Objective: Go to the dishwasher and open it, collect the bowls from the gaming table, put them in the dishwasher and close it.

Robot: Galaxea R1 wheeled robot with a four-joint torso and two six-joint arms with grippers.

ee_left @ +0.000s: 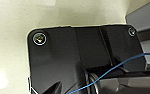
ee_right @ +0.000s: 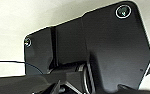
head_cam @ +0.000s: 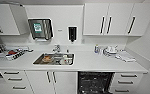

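Note:
The dishwasher sits under the white counter, right of the sink cabinet. It stands open, and its dark interior with wire racks shows straight ahead of me at the lower edge of the head view. The bowls and the gaming table are out of view. In both wrist views my own dark plates hang over a pale surface, and I cannot make out the fingers.
A steel sink holding dishes is set in the counter. A dish rack stands at the left, stacked white crockery at the right. White drawers stand right of the dishwasher. Wall cabinets hang above.

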